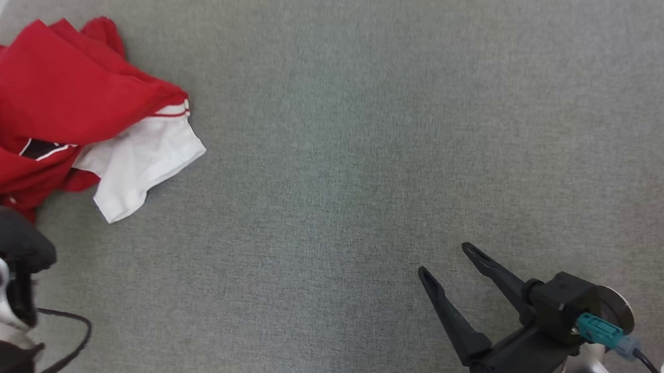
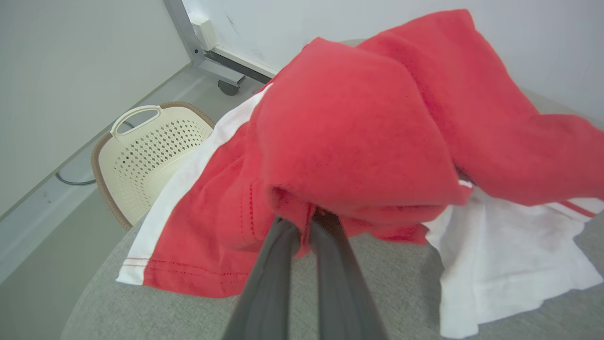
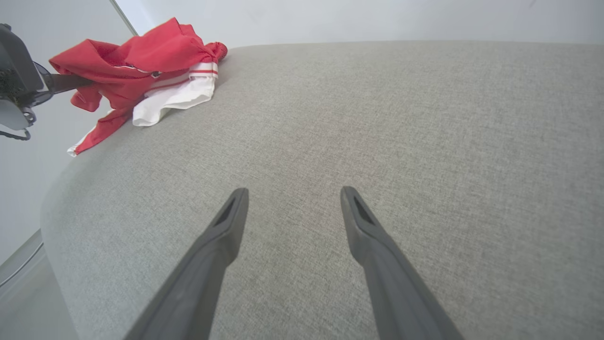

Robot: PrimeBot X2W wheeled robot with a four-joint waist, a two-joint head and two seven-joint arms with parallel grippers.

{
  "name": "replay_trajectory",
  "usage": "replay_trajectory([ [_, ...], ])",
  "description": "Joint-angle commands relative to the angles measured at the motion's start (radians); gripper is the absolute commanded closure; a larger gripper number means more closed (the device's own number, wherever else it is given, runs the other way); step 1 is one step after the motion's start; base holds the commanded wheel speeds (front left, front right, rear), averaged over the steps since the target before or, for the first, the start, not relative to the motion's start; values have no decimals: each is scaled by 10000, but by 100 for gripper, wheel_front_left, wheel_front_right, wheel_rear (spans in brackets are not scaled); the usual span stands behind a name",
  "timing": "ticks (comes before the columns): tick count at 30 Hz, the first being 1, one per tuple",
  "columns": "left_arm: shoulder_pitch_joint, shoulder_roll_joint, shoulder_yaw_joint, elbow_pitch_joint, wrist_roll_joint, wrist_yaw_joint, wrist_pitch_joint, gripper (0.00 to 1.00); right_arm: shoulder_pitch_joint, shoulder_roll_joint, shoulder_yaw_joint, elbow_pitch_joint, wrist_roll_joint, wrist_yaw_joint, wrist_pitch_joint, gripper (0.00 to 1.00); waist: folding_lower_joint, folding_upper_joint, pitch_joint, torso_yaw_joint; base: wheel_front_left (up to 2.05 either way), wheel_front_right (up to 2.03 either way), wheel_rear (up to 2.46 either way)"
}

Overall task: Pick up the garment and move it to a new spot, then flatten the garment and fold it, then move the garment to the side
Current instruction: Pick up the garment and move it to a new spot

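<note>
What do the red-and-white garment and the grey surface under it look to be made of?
The garment looks like soft knit, probably cotton jersey: matte, faintly fuzzy, limp folds, stitched hems. The grey surface looks like woven upholstery cloth: matte, mottled, with a fine weave grain; what lies beneath it cannot be told.

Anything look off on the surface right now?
The red and white garment lies crumpled at the far left corner of the grey surface, one hem trailing over the edge. The left tool is pinching a fold. Nothing else stands out.
</note>
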Motion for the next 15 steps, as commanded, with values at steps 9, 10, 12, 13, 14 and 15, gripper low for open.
replay_trajectory([
  [9,-687,895,15,-368,-77,-565,262,100,-470,181,302,1121,671,34,-896,0,-1,-1,-1539,-241,0,0,0],
  [10,-785,993,-21,-484,-63,-596,352,100,-518,186,323,1257,753,35,-1003,0,-1,-1,-1677,-278,0,0,0],
  [12,-961,1123,-128,-751,-36,-711,537,100,-615,198,394,1538,1093,34,-1320,0,-1,-1,-2023,-369,0,0,0],
  [13,-1042,1155,-198,-910,-7,-755,614,100,-627,201,439,1687,1264,34,-1485,0,-1,-1,-2212,-429,0,0,0],
  [14,-1129,1180,-242,-1083,-16,-802,690,100,-630,199,479,1825,1445,34,-1618,0,-1,-1,-2381,-503,0,0,0],
  [15,-1231,1176,-283,-1276,-49,-848,790,100,-672,198,510,1962,1583,35,-1756,0,-1,-1,-2521,-579,0,0,0],
])
